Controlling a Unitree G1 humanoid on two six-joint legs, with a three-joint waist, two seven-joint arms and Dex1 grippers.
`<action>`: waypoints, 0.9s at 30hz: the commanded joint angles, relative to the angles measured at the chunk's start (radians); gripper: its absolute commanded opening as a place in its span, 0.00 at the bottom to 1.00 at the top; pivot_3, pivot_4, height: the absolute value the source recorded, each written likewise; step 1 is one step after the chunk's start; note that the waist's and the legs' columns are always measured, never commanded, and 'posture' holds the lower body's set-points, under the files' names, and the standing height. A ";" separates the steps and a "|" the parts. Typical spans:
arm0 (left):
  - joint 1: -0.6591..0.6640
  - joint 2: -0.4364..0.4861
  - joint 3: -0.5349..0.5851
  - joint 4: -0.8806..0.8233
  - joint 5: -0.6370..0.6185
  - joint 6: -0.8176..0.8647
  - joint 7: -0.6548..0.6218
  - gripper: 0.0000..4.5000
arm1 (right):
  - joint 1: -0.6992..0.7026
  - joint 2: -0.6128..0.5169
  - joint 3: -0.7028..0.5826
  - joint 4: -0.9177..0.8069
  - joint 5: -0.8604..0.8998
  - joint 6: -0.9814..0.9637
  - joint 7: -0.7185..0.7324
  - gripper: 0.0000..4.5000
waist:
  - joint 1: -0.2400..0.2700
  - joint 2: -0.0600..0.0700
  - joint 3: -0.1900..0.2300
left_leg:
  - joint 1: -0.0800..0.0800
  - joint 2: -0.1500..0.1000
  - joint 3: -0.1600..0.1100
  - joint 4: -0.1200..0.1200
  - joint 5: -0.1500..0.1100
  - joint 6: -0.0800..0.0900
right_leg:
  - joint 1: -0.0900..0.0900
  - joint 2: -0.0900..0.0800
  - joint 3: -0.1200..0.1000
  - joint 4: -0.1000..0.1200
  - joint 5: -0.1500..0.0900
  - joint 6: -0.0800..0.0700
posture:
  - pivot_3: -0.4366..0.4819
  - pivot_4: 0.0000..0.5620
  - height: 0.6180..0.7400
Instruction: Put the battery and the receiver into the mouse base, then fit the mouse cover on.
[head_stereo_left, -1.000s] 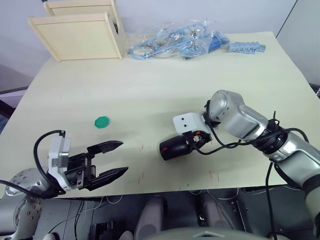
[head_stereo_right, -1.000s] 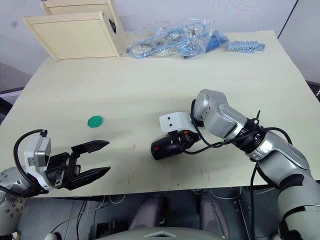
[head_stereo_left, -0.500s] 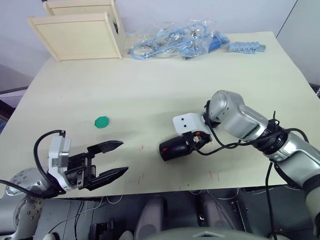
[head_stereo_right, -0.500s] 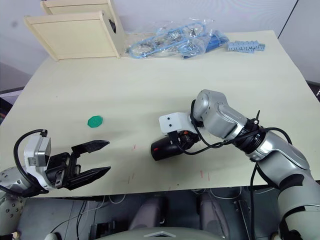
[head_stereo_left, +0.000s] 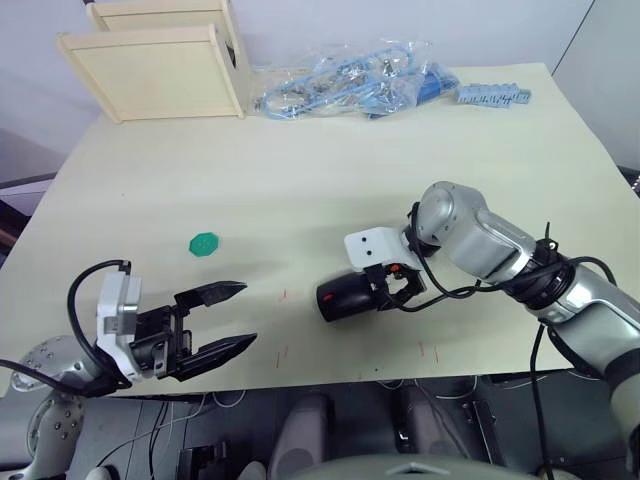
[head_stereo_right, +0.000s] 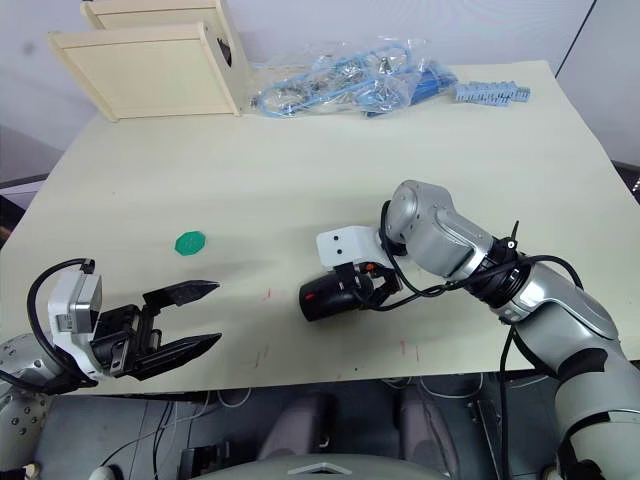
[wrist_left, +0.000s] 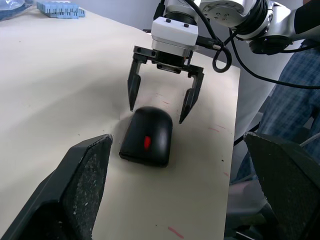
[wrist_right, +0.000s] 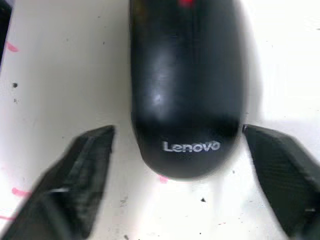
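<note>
Right gripper (wrist_left: 161, 102) spread wide, fingers clear of mouse cover (head_stereo_left: 345, 296), holding nothing; half a second back I saw it closer around mouse, since then eased off a touch. Cover sat on mouse base, mouse lying on table (head_stereo_left: 330, 180) near front edge, nudged slightly left. Left gripper (head_stereo_left: 222, 318) unchanged at near left, fingers apart, empty. Green disc (head_stereo_left: 204, 243) same spot, far-left of mouse.

Robot lab or test workshop: pale bare worktable (head_stereo_left: 300, 160), plain wooden boxes (head_stereo_left: 160, 60) at far edge, clear bags of blue parts (head_stereo_left: 350, 85), blue connector strip (head_stereo_left: 494, 95), plain grey walls.
</note>
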 joint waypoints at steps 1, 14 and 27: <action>0.002 0.002 0.007 -0.006 -0.006 -0.008 -0.007 1.00 | -0.001 0.004 -0.021 -0.033 0.005 -0.005 -0.004 0.91 | 0.000 0.000 0.000 | 0.000 0.000 0.000 0.000 0.000 0.000 | 0.000 0.000 0.000 0.000 0.000 0.000 | 0.48 0.27 1.00; -0.007 0.005 0.011 0.007 -0.006 -0.007 -0.005 1.00 | 0.081 -0.017 -0.261 -0.170 0.212 0.036 -0.018 0.91 | 0.002 0.000 0.000 | -0.001 0.000 -0.001 0.000 0.000 0.000 | 0.000 0.000 -0.001 -0.001 0.000 0.000 | 0.48 0.27 1.00; -0.039 0.031 0.009 0.046 0.002 -0.002 -0.020 1.00 | 0.294 0.160 -0.442 -0.098 0.409 -0.160 -0.163 0.74 | 0.000 0.000 0.000 | 0.000 0.000 0.000 0.000 0.000 0.000 | 0.000 0.001 0.000 0.001 0.000 0.000 | 0.48 0.27 1.00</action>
